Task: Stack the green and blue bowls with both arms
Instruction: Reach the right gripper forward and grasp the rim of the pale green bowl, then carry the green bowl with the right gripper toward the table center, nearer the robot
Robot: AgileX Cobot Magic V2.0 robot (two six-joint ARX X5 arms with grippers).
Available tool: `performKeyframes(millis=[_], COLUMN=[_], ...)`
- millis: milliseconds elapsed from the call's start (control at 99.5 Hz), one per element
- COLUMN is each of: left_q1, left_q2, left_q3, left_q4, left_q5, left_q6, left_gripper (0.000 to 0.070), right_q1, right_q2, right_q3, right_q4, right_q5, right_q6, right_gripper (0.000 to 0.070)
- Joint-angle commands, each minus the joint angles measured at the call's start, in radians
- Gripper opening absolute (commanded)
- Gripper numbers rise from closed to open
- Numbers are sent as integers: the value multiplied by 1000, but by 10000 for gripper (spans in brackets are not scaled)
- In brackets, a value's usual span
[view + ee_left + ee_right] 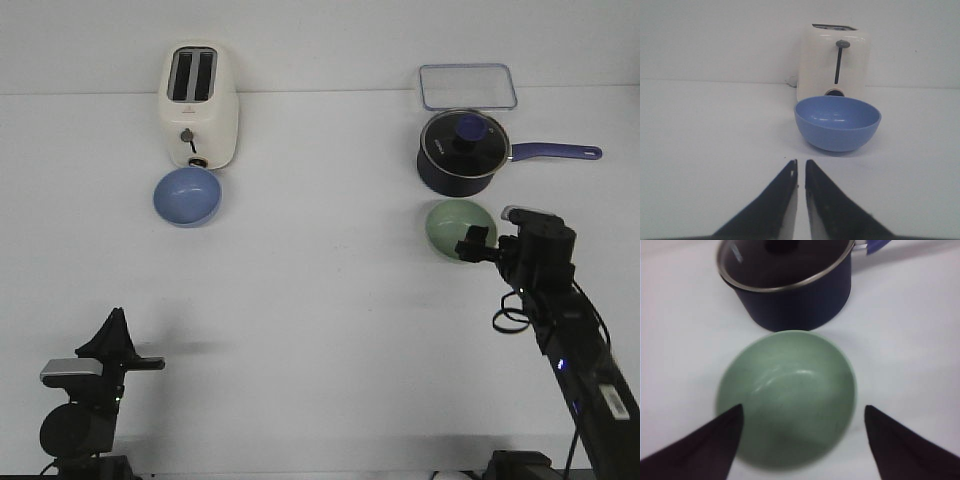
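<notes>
The periwinkle blue bowl [187,196] sits upright on the white table just in front of the toaster; it also shows in the left wrist view [837,122]. The sage green bowl [452,224] sits upright in front of the saucepan, and fills the right wrist view [790,395]. My right gripper [476,244] hovers over the green bowl's near edge, open and empty [802,412]; one finger is over the rim, the other outside it. My left gripper [114,322] is shut and empty [801,162], raised well above the table at the near left, well short of the blue bowl.
A cream toaster [200,103] stands at the back left, touching or nearly touching the blue bowl. A dark navy saucepan [460,150] with a glass lid and long handle stands right behind the green bowl. A clear lidded container [467,85] lies at the back right.
</notes>
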Motion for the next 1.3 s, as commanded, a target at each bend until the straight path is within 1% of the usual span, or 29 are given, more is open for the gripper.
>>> performKeyframes(millis=[0, 191, 241, 261, 291, 392, 422, 432, 532, 683, 814, 904, 1005, 1135, 1236, 1286], left_q1=[1, 1, 1, 1, 1, 1, 1, 1, 1, 1, 1, 1, 1, 1, 1, 1], left_q2=[-1, -1, -1, -1, -1, -1, -1, -1, -1, -1, -1, -1, -1, -1, -1, -1], left_q3=[-20, -20, -20, -20, -20, -20, -20, -20, -20, -20, -20, -20, -20, -20, -20, -20], left_q4=[11, 11, 11, 11, 11, 11, 11, 11, 10, 11, 11, 11, 11, 11, 11, 11], left_q5=[1, 1, 1, 1, 1, 1, 1, 1, 1, 1, 1, 1, 1, 1, 1, 1], left_q6=[15, 15, 15, 15, 15, 15, 15, 15, 15, 15, 15, 15, 15, 11, 10, -16], left_gripper=[15, 15, 15, 15, 15, 15, 15, 15, 15, 15, 15, 15, 15, 15, 15, 15], right_q1=[-5, -17, -21, -21, -22, -22, -22, -22, -22, -25, -21, 6, 72, 201, 319, 377], right_q2=[109, 328, 369, 383, 402, 427, 427, 427, 404, 307, 184, 103, 6, -112, -161, -165], right_q3=[67, 189, 207, 212, 218, 224, 224, 224, 227, 227, 226, 212, 145, 5, -95, -130], right_q4=[-18, -62, -65, -65, -63, -63, -64, -63, -70, -101, -147, -188, -196, -177, -141, -127], right_q5=[2, 50, 50, 50, 50, 49, 49, 48, 41, -17, -97, -144, -191, -188, -185, -176], right_q6=[-42, -58, -58, -60, -65, -73, -76, -77, -77, -84, -78, -78, -75, -7, 56, 81], right_gripper=[544, 530, 503, 473, 402, 82, 6, 0, 0, 0, 0, 0, 0, 0, 0, 0])
